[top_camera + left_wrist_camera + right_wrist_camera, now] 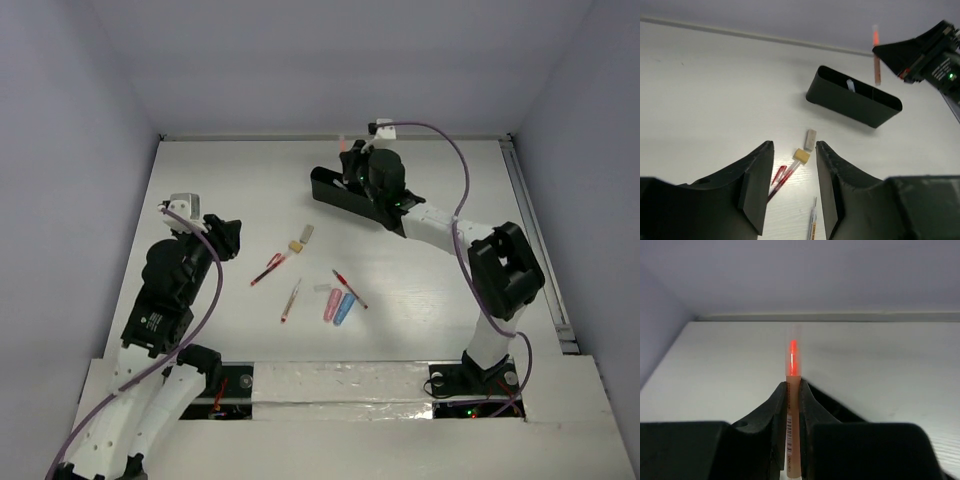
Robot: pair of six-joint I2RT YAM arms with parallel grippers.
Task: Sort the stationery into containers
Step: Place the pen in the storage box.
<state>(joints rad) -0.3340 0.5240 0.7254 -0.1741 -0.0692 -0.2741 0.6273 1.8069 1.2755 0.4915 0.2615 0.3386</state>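
Right fingers (777,425) pinch pen (793,370) over tray (850,105) rim.

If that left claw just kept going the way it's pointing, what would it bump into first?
Probably the small tan block eraser, centred ahead between the left gripper's open jaws. The thin red pen lies just beside it, so depth leaves some doubt.

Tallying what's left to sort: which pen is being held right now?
The peach pen with the red end, held upright by the right gripper; the red and pink pens lie flat on the table.
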